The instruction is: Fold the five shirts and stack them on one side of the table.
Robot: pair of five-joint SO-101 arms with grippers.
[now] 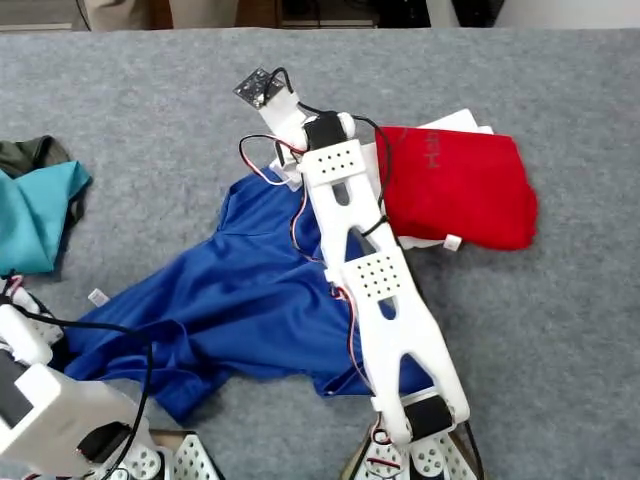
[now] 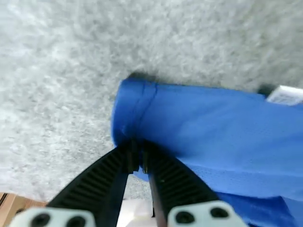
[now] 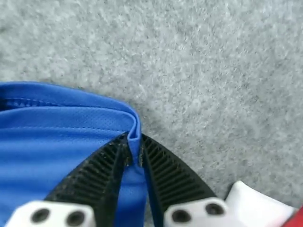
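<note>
A blue shirt (image 1: 250, 300) lies spread and rumpled across the middle of the grey table. My right gripper (image 3: 134, 150) is shut on a far hem corner of the blue shirt (image 3: 57, 127), next to the folded red shirt (image 1: 460, 185). That red shirt rests on a white one (image 1: 465, 122) at the right. My left gripper (image 2: 137, 158) is shut on a near corner of the blue shirt (image 2: 213, 132) at the table's front left. The left arm's white body (image 1: 50, 410) is at the lower left of the high view. A teal shirt (image 1: 35, 210) lies bunched at the left edge.
A dark green garment (image 1: 25, 155) sits under the teal one at the left edge. The grey carpeted table (image 1: 560, 330) has bare room at the right front and along the back. A small white tag (image 1: 98, 297) lies beside the blue shirt.
</note>
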